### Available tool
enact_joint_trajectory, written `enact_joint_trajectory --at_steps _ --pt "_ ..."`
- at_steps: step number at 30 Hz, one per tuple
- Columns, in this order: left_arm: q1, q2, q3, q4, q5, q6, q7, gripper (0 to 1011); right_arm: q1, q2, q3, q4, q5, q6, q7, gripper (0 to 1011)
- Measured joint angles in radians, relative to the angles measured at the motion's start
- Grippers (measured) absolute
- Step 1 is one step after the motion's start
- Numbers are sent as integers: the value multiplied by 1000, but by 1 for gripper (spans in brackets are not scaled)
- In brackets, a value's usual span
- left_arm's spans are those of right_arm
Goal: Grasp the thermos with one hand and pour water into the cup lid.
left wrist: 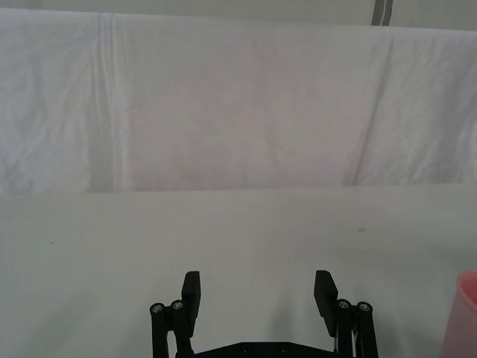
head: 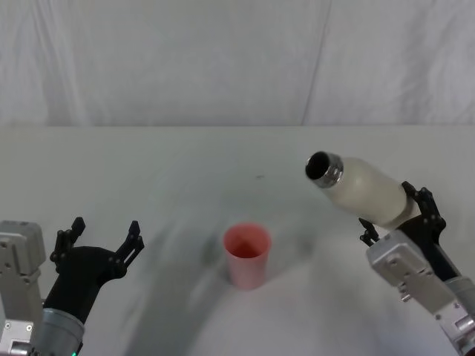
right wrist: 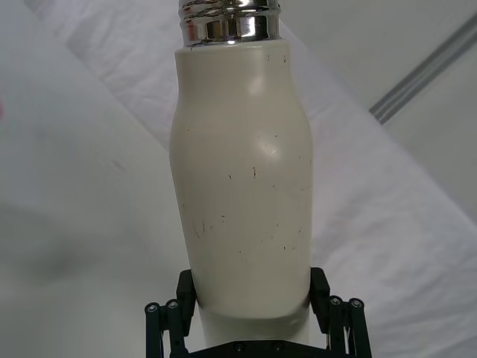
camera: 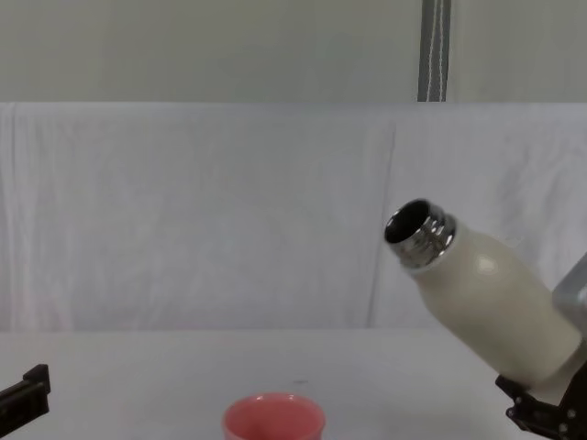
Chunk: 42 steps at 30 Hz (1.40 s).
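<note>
The right end effector (head: 397, 222) is clamped around the lower body of the thermos (head: 367, 190), one black finger on either side of the cream shell, as the right wrist view shows clearly. The bottle is held up off the table (head: 185, 159), tilted with its open steel neck pointing toward the robot's left and slightly upward; the dark mouth faces the middle of the scene. From the chest view the neck sits well above the rim of the cup lid (camera: 273, 417) and off to its right side, not over it. I can't make out any water leaving the mouth.

The cup lid stands upright on the table, near the middle, pink and open at the top, between the two arms. Nothing lies between it and the tilted bottle.

The left end effector (head: 104, 236) hangs low over the table on the robot's left, its fingers spread wide with nothing between them, well apart from the cup. In the left wrist view the pink rim just shows beside it.

Behind the table hangs a wrinkled white cloth backdrop (camera: 183, 211), with a grey metal post (camera: 434, 50) rising above it.
</note>
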Motion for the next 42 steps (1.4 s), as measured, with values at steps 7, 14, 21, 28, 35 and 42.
enact_joint_trajectory --at_steps 7,14,21,28,35,42 --pt "0 0 0 0 0 0 0 1001 8 18 -29 18 -106 -4 -45 950" --pt "0 0 0 0 0 0 0 1001 15 24 -42 33 -150 -3 -62 950" --pt "0 0 0 0 0 0 0 1001 25 35 -60 41 -198 8 -76 950" --pt "0 0 0 0 0 0 0 1001 32 44 -73 46 -226 16 -83 950" --pt "0 0 0 0 0 0 0 1001 39 47 -83 55 -241 22 -90 950" --pt "0 0 0 0 0 0 0 1001 46 47 -91 67 -253 30 -97 950"
